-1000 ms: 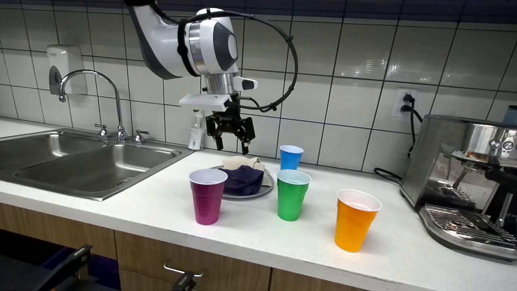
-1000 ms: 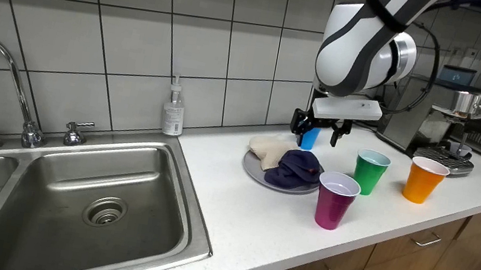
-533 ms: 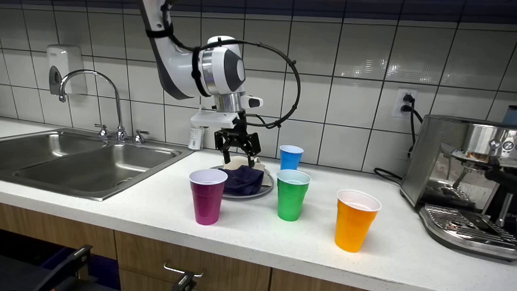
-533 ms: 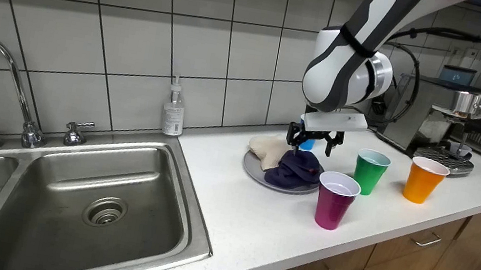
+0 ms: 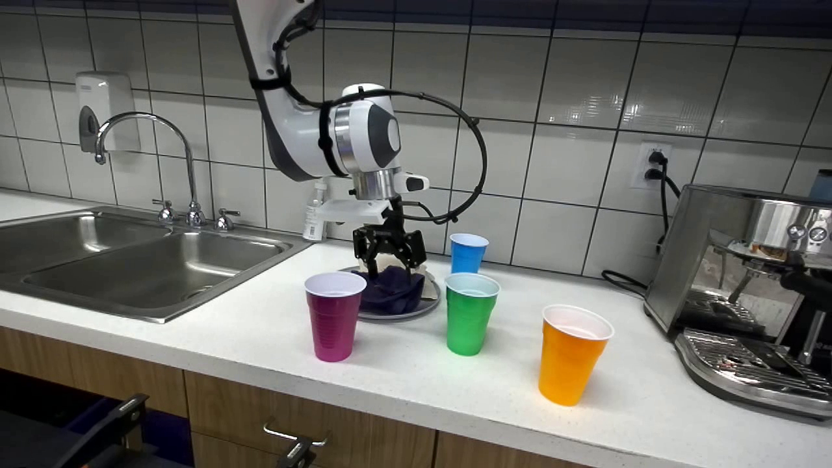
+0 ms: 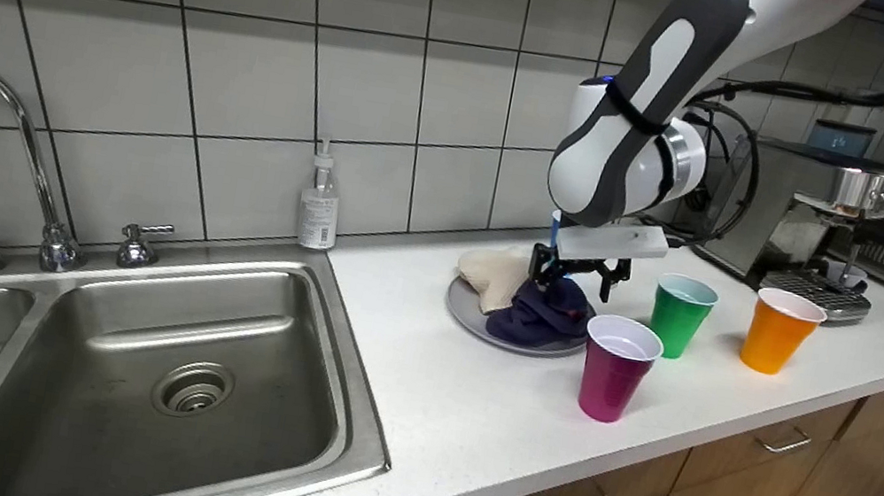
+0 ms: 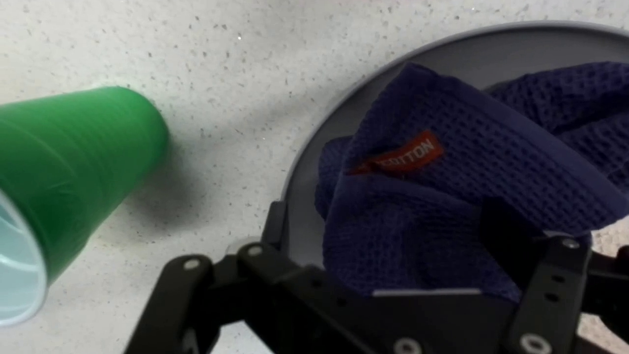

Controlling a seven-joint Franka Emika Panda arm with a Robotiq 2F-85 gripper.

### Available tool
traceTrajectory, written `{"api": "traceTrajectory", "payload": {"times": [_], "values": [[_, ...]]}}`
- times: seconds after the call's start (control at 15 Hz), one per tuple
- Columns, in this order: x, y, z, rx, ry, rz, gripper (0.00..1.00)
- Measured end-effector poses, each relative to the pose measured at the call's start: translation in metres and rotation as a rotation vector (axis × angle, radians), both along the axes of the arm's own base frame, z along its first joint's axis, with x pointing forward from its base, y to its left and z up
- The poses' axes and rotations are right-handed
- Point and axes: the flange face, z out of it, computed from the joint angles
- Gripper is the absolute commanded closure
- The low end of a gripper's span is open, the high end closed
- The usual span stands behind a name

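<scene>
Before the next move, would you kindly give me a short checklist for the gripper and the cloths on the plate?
1. Gripper spread wide: ok, a clear gap shows in the wrist view.
2. Navy cloth on the gray plate: ok.
3. Contact between gripper and navy cloth: cannot tell.
4. Green cup apart from the gripper: ok, standing upright beside the plate.
5. Beige cloth well away from the navy cloth: not ok, they lie close together.

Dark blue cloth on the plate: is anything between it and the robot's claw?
Nothing visible stands between the open gripper and the dark blue cloth. In the wrist view, the green cup stands off to one side, apart from the plate.
</scene>
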Motion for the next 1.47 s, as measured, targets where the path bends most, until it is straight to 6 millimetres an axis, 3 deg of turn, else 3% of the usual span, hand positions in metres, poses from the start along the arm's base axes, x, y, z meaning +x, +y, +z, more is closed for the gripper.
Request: {"api": "traceTrajectory", "payload": {"times": [0.4,1.07,1.2,1.47], "values": [[0.003,-0.014,-0.011,-0.020,0.012,-0.018,0.00],[0.008,-0.004,-0.035,0.008,0.031,-0.057,0.00],[0.008,-0.004,-0.037,0.011,0.034,-0.064,0.28],[0.008,-0.004,-0.038,0.011,0.033,-0.062,0.59]]}}
